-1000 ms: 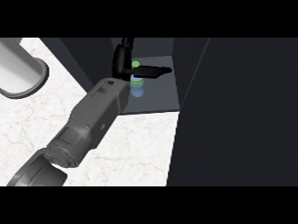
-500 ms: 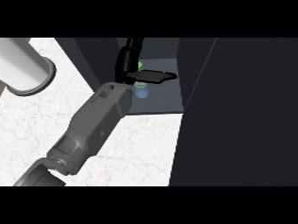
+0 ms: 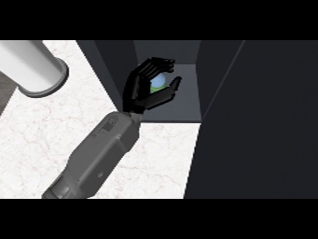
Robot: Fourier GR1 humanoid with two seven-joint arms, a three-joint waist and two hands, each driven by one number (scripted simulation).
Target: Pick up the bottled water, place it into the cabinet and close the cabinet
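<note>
The bottle point(image 3: 159, 82) is seen standing inside the open cabinet point(image 3: 183, 108), on its grey floor, with the fingers and thumb of the left hand point(image 3: 144, 91) curled around it in a grasp. The grey forearm point(image 3: 96, 158) is stretched over the white marble counter point(image 3: 31, 135), and a white cylinder point(image 3: 24, 65) is seen at the upper left.

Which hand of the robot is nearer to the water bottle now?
The left hand. Its fingers are curled around the water bottle inside the cabinet. The right hand does not show in this view, so its place cannot be told.
</note>
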